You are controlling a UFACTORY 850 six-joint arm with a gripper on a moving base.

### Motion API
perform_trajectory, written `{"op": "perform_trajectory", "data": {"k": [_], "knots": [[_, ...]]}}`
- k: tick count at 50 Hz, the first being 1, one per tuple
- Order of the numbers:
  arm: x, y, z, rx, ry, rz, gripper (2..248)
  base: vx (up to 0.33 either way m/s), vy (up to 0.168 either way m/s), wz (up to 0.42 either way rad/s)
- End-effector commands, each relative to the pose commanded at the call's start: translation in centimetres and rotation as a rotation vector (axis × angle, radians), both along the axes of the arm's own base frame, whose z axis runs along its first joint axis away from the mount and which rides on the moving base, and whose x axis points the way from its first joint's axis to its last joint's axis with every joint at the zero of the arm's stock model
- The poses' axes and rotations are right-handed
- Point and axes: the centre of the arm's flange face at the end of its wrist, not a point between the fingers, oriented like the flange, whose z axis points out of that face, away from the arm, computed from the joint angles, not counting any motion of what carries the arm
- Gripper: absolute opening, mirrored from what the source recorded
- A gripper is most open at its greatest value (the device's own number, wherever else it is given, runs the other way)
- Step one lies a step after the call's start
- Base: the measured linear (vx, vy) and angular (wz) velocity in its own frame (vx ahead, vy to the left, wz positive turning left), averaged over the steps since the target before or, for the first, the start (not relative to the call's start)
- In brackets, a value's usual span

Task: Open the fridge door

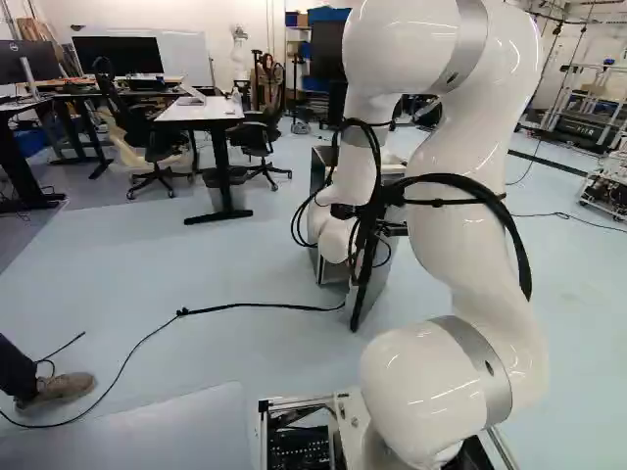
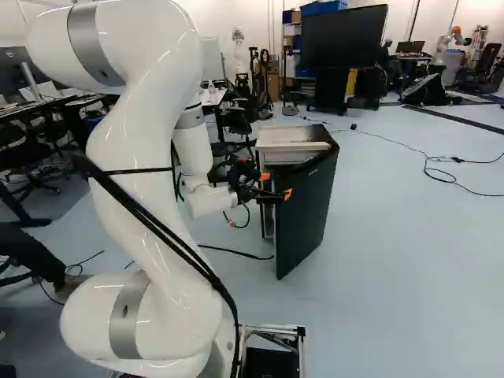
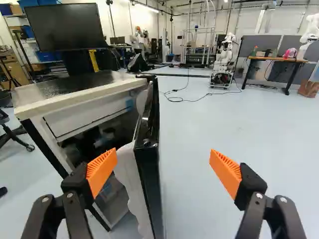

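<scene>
The fridge door (image 3: 152,184) stands ajar between the jaws, with a wedge of room between its inner face and the fridge body (image 3: 60,88). Past its outer face, wide room opens over the floor (image 2: 394,252); a black cable (image 1: 245,305) lies low, running toward the door's foot

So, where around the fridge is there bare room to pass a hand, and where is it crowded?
Bare floor stretches right of the fridge door in the right base view. Crowded: the door's edge, between the open fingers of the gripper.
</scene>
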Motion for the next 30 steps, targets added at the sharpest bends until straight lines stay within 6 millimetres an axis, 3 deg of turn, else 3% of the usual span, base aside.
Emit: {"op": "perform_trajectory", "data": {"k": [30], "knots": [[0.95,-0.74,-0.13,0.002,-0.01,-0.041,247,0.0,0.0,0.0]]}}
